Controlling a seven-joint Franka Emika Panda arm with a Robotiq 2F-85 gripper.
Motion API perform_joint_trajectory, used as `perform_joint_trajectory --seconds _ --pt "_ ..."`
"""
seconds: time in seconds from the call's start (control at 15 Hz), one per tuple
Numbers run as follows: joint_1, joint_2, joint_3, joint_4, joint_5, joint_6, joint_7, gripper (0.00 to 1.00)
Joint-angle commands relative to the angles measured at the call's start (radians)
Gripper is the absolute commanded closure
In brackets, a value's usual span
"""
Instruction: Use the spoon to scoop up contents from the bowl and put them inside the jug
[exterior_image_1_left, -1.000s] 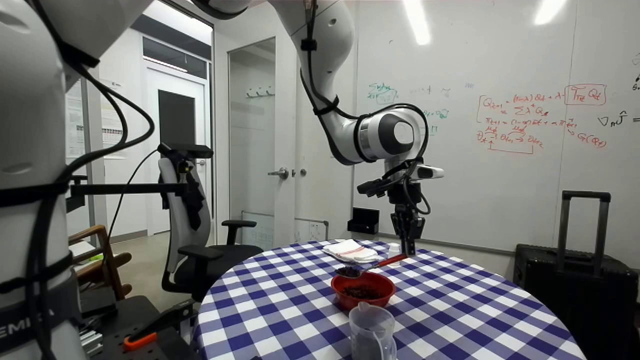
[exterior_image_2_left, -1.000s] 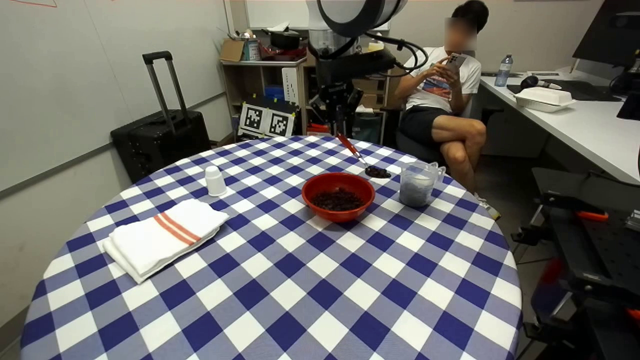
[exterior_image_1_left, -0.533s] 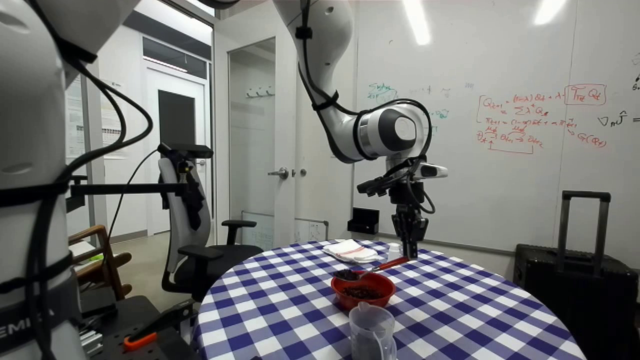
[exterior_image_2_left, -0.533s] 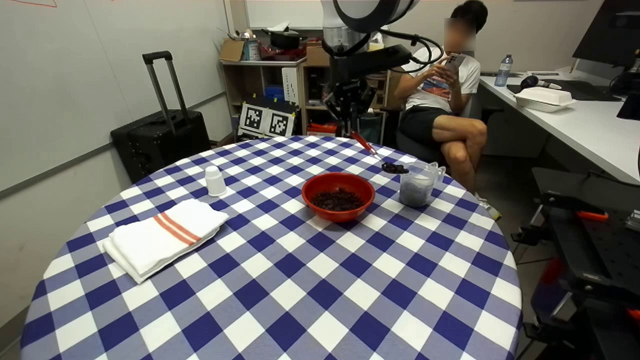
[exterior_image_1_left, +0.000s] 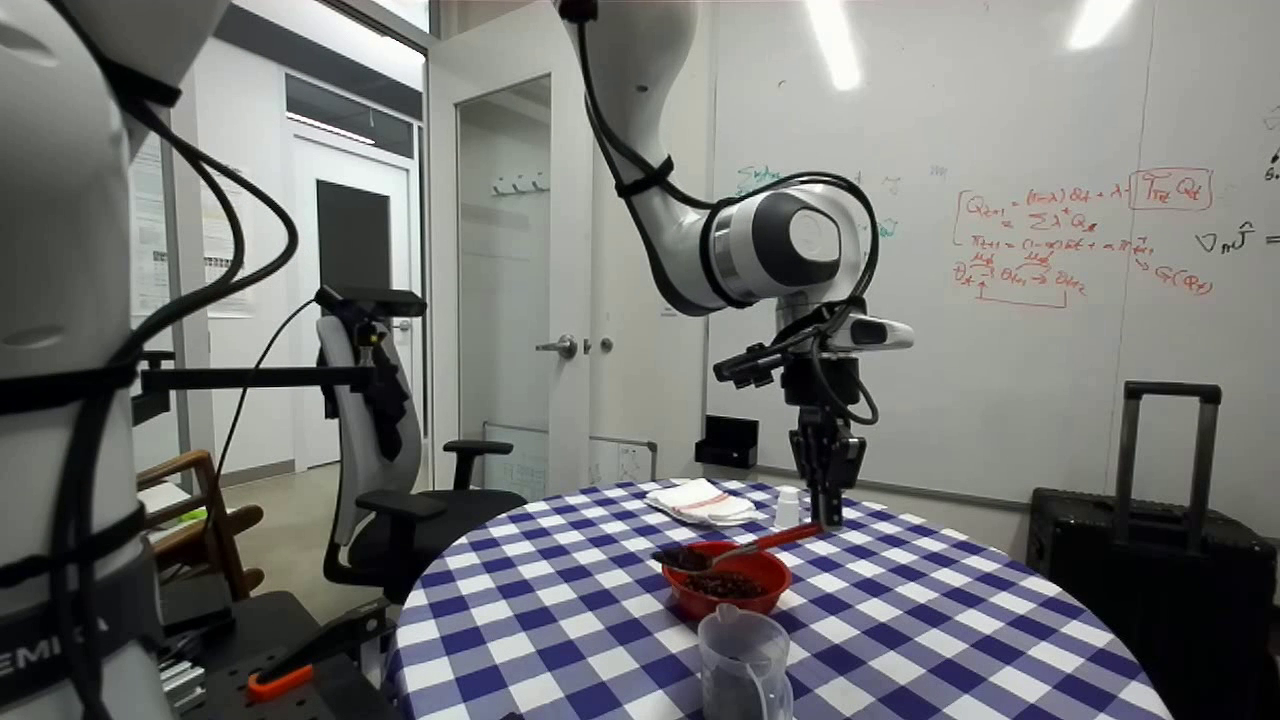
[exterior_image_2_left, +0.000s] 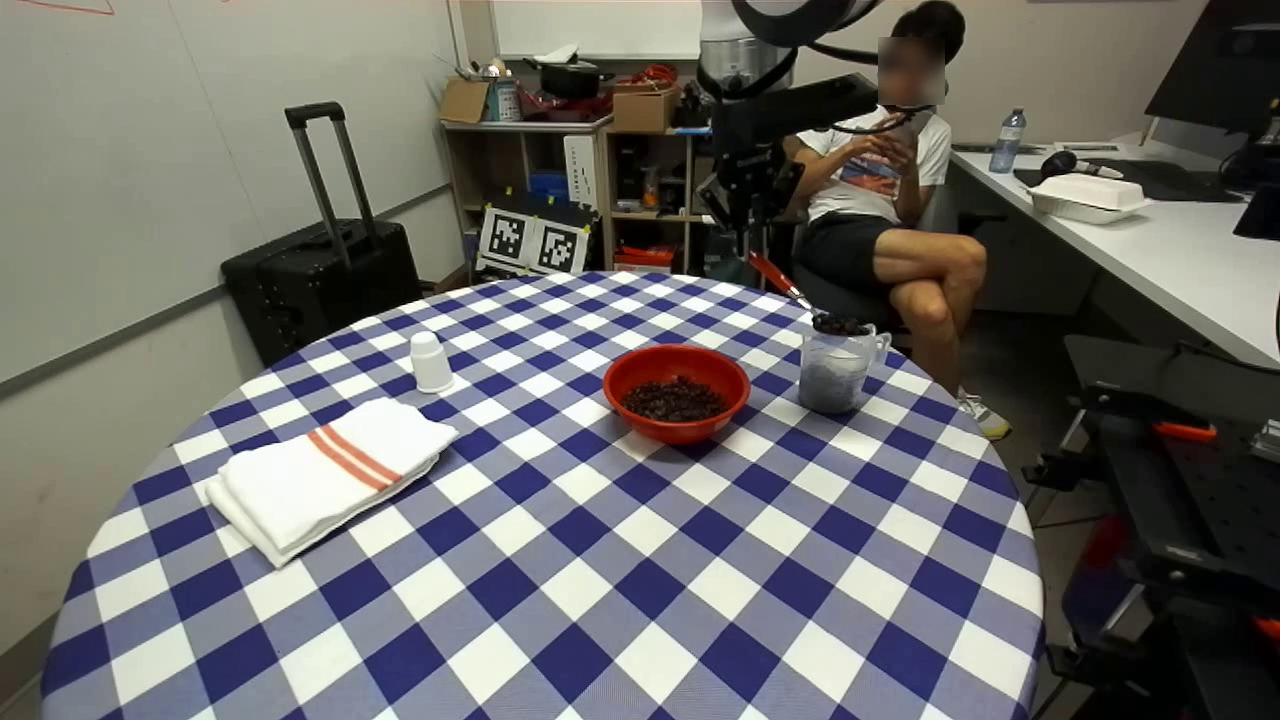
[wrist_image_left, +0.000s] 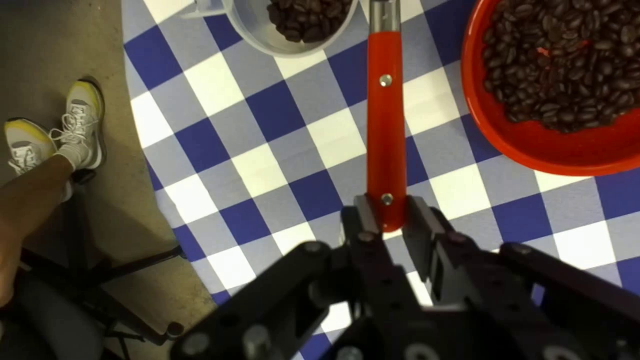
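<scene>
Spoon (exterior_image_1_left: 768, 541), in an exterior view: clasped by the gripper (exterior_image_1_left: 828, 525), dark beans (exterior_image_1_left: 686, 557) heaped on it.
Jug (exterior_image_2_left: 828, 372), in an exterior view: now overlapped by the spoon, carried away from the bowl (exterior_image_2_left: 673, 432); pouring is judged near.
Beans, in the wrist view: seen inside the jug; spoon's tip cropped, alignment unconfirmed.

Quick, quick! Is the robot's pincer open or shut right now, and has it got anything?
Pincer: closed, holding the red-handled spoon.
</scene>
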Motion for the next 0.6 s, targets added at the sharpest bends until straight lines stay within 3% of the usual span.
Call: perform_joint_trajectory --seconds 0.0,0.53 --pt "-0.01 -0.065 -0.022 -0.09 -0.018 0.036 0.011 0.95" --pt "-0.063 -0.064 -0.048 -0.094 -0.002 0.04 0.002 0.95"
